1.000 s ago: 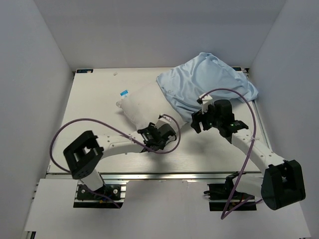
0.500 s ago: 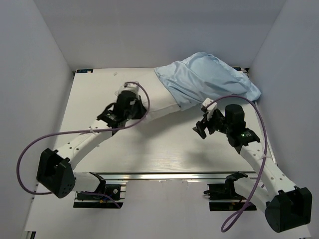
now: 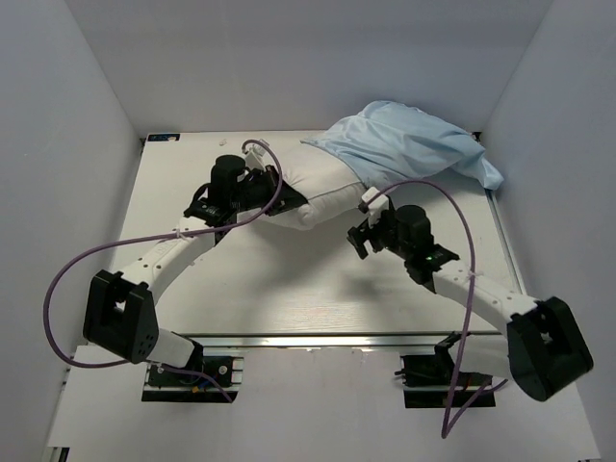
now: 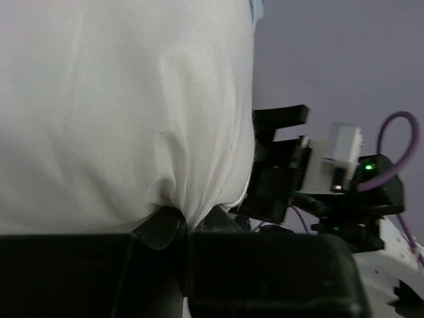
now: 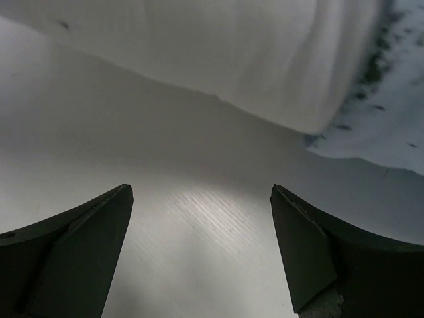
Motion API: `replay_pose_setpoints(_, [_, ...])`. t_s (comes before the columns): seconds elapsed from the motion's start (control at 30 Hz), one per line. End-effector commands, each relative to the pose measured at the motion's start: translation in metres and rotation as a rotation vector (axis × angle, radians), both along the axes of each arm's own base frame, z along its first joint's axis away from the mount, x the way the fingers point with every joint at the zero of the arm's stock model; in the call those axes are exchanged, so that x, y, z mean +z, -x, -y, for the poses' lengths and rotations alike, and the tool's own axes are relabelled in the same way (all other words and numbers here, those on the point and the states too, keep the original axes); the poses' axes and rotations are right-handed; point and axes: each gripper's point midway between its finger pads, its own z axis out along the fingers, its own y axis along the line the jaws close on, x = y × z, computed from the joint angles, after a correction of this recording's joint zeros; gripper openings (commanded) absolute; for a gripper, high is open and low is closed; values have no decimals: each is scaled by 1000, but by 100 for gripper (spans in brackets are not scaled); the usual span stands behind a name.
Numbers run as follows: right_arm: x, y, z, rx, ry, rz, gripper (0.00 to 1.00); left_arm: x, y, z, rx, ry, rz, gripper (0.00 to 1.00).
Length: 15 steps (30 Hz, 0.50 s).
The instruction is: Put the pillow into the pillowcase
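The white pillow lies at the back of the table, its right end inside the mouth of the light blue pillowcase. My left gripper is at the pillow's left end, shut on a pinch of its white fabric; the jaws meet on a fold at the left gripper. My right gripper is just in front of the pillow's near edge, open. In the right wrist view the right gripper has only bare table between its fingers, with the pillow ahead and the pillowcase at right.
The white table is enclosed by grey walls at the left, back and right. The pillowcase bunches against the back right corner. Purple cables loop off both arms. The right arm's gripper shows past the pillow in the left wrist view.
My left arm rose, moved toward the back of the table and shut on the pillow's left end. My right gripper opened wider and moved left toward the pillow.
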Motion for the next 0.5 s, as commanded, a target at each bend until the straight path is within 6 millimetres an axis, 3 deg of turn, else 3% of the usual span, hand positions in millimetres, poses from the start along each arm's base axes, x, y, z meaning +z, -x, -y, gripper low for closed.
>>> replay_pose_setpoints(0.0, [49, -46, -3, -213, -98, 155, 89, 78, 4, 19, -112, 191, 127, 0])
replay_pose_setpoints(0.13, [55, -82, 16, -419, -56, 202, 89, 88, 0, 17, -112, 206, 138, 0])
replay_pose_setpoints(0.17, [54, -96, 32, -533, -13, 220, 89, 91, 0, 17, -113, 216, 139, 0])
replay_pose_setpoints(0.27, [50, -114, 56, -686, 60, 244, 89, 93, -2, 15, -107, 225, 139, 0])
replay_pose_setpoints(0.33, [53, -120, 67, -701, 58, 241, 88, 95, -3, 15, -108, 232, 143, 0])
replay_pose_setpoints(0.47, [53, -123, 55, -519, 6, 202, 85, 96, -5, 18, -119, 242, 134, 0])
